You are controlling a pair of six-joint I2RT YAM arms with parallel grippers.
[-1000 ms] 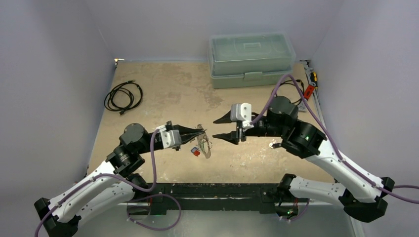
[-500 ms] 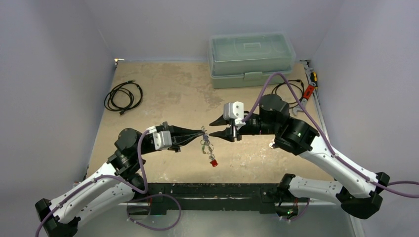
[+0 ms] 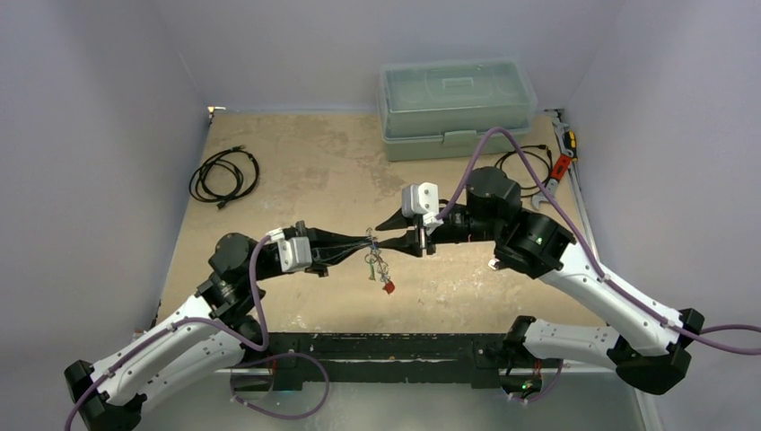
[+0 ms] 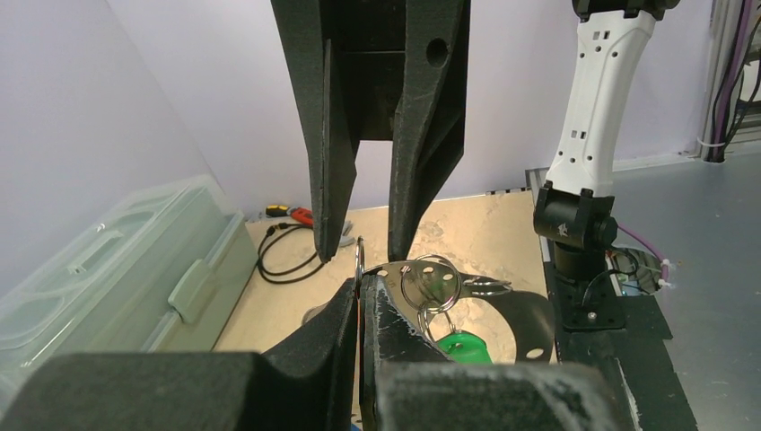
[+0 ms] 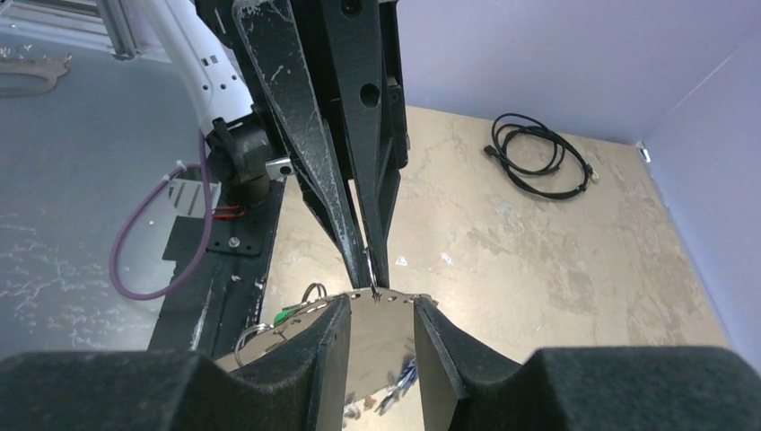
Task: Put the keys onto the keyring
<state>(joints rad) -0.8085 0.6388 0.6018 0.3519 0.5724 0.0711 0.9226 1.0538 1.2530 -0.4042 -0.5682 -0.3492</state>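
The top camera sits high at the near edge and looks down and forward over the whole worktop [image 3: 296, 162], far enough off to take in the clear box [image 3: 456, 108] at the back. The left wrist camera rides close behind the left pincer [image 4: 359, 289], low, facing along its fingers toward the right pincer [image 4: 359, 254] and that same box. The right wrist camera looks the opposite way, past its own fingers at the left pincer and the coiled cable [image 5: 538, 162] beyond. All three views share the spot where both pincers meet at the keyring [image 4: 359, 259].
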